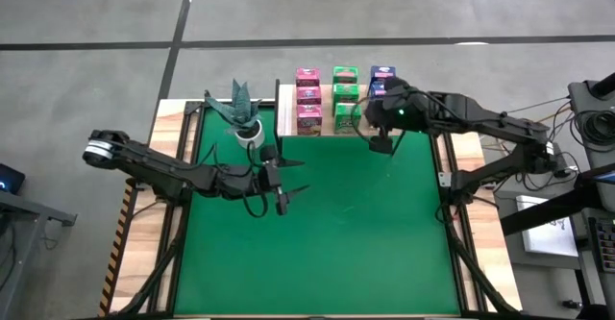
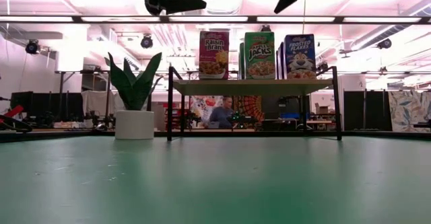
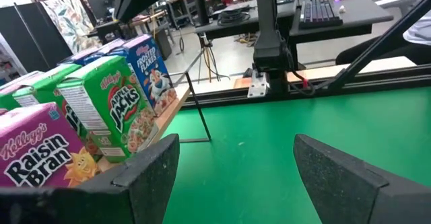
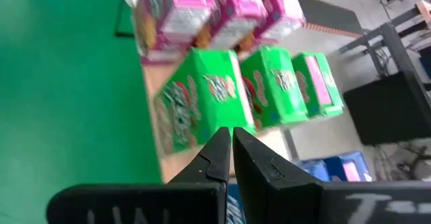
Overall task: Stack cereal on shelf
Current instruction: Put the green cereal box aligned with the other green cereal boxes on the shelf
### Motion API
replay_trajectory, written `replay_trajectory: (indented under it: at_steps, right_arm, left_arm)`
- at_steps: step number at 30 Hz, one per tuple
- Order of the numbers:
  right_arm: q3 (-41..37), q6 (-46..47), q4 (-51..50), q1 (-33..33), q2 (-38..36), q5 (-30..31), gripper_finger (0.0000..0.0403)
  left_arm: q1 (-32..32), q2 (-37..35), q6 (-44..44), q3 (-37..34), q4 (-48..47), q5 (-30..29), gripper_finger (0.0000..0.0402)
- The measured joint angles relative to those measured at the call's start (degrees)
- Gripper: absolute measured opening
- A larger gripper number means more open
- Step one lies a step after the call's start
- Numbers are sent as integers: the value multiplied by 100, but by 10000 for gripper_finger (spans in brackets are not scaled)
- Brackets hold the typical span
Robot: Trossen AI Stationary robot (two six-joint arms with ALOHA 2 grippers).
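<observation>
The pale wooden shelf (image 1: 325, 128) stands at the table's far edge on thin black legs. Cereal cartons stand upright on it in three rows: pink Raisin Bran (image 1: 307, 97), green Apple Jacks (image 1: 344, 94) and blue Frosted Flakes (image 1: 382, 73). The right arm partly covers the blue row. The low view shows the front pink carton (image 2: 214, 54), green carton (image 2: 259, 54) and blue carton (image 2: 300, 56). My left gripper (image 1: 296, 178) (image 3: 232, 150) hangs open over the mat, near the shelf's left end. My right gripper (image 1: 381, 147) (image 4: 232, 140) is shut, above the mat just in front of the shelf, touching nothing.
A potted plant (image 1: 245, 118) (image 2: 135, 109) stands on the mat left of the shelf, close to my left arm. The green mat (image 1: 365, 243) lies bare toward the near edge. A person sits at a desk (image 2: 221, 115) far behind the shelf.
</observation>
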Motion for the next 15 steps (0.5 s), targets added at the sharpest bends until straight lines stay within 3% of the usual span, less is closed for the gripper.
replay_trajectory:
  at_steps: [15]
  right_arm:
    - [-120,-556,-116,-416,404,6,9]
  left_arm:
    - [0,-18,-20,0,-109,-2,275]
